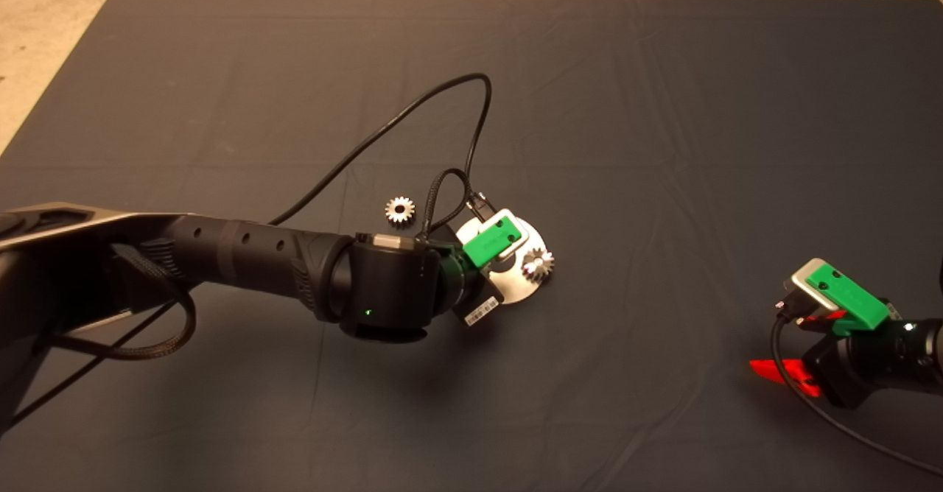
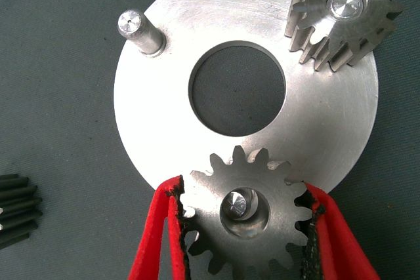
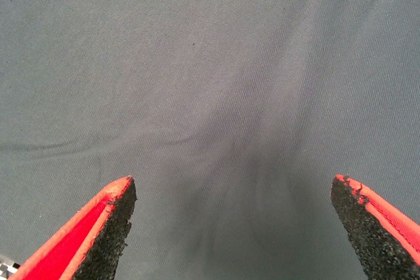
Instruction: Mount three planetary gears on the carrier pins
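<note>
one planetary gear (image 2: 344,14) sits on its pin; the left gripper (image 2: 243,227) pinches a second gear (image 2: 244,218) over another pin, seemingly not fully seated. third gear (image 1: 400,210) lies left of the carrier disc (image 2: 170,136), one pin (image 2: 139,31) bare. right gripper (image 3: 236,227) idles wide apart, far right.

Wide-spread right claw (image 3: 233,227) over mat (image 3: 210,63)

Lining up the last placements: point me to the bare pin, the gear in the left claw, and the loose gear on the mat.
Bare pin (image 2: 139,31), left wrist view, on the stud's side.
Gear in the left claw (image 2: 243,224), left wrist view, on its flat face.
Loose gear (image 1: 400,210), head view, on its centre.
</note>
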Motion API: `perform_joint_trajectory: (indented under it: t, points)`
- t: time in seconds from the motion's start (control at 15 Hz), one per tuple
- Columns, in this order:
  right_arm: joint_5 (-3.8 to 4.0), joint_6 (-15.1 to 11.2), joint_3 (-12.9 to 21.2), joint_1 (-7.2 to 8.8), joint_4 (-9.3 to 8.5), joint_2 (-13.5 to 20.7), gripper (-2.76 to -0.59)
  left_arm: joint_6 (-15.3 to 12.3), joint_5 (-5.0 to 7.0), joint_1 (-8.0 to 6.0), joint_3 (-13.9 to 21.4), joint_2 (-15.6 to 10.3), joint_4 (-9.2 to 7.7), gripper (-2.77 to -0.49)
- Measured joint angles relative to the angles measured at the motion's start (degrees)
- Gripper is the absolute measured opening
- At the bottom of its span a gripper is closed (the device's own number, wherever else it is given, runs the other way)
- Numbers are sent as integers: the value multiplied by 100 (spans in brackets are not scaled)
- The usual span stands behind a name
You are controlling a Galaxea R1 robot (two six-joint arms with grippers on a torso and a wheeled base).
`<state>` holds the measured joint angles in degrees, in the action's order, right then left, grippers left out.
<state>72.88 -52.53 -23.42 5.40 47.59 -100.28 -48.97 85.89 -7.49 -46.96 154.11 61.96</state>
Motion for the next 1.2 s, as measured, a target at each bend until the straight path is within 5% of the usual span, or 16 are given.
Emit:
perform_joint_trajectory:
  t: [0.13,1.2]
  points:
    - [-2,0,0,0,0,0,-115,2,71,0,11,-5,-1,-260]
    - [-2,0,0,0,0,-2,-115,-2,52,16,127,-191,2,-259]
